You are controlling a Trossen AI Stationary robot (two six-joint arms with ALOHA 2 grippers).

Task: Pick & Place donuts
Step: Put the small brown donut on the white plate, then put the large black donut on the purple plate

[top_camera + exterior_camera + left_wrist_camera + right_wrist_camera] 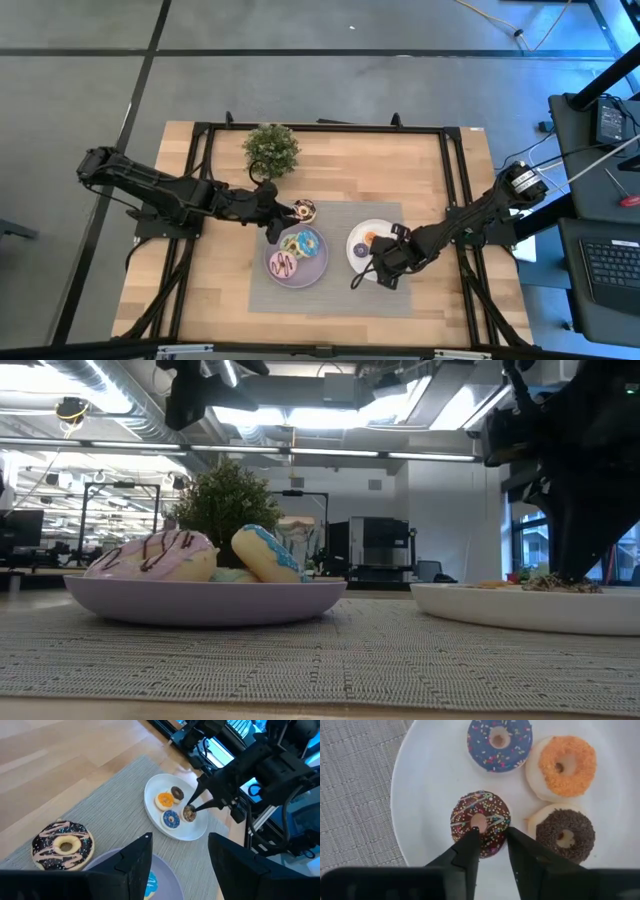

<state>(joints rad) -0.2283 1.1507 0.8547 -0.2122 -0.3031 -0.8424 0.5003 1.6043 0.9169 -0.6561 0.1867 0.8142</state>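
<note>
Two tools are at work. The right tool (489, 840) sits low over the white plate (420, 795), its fingers nearly together and pinching the rim of a sprinkled chocolate donut (480, 822), one tip in the hole; the donut lies on the plate, so I judge this either a set-down or the start of a lift. Around it on that plate lie a blue donut (499, 740), an orange one (563, 766) and a dark brown one (565, 835). The left tool (180, 865) hovers with fingers apart and empty, above the edge of the lilac plate (310, 272), which holds a pink donut (155, 556) and a blue-iced one (266, 554). Just beside that plate, a large chocolate donut with pink drizzle (63, 846) rests on the mat (115, 795), on no plate. Judging by this, the task is well along, with that one left.
</note>
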